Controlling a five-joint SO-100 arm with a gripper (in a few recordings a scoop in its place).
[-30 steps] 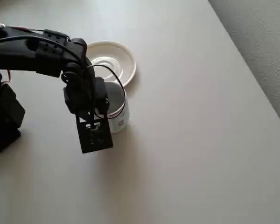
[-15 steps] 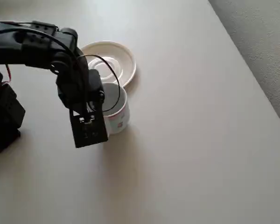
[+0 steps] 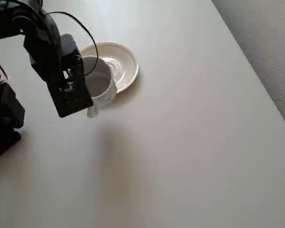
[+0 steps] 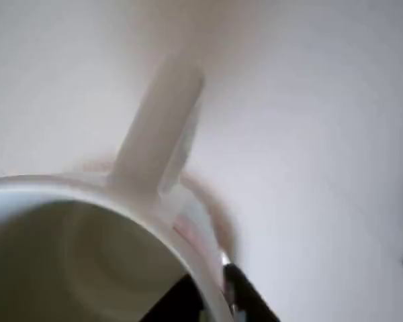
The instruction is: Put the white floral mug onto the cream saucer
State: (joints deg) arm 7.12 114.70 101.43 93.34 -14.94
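In the upper left of the overhead view, the black gripper [image 3: 85, 88] grips the rim of the white mug [image 3: 100, 84], its handle pointing toward the bottom. The mug overlaps the lower left edge of the cream saucer [image 3: 126, 64], whose centre lies up and right of it.

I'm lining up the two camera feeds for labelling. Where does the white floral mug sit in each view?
Overhead view: the white floral mug sits upper left, beside the black gripper, overlapping the cream saucer's left edge.
Wrist view: the mug fills the bottom left, blurred, its open mouth facing the camera.
Shared landmark: the mug's handle, pointing down-left overhead and up-right from the rim in the wrist view.
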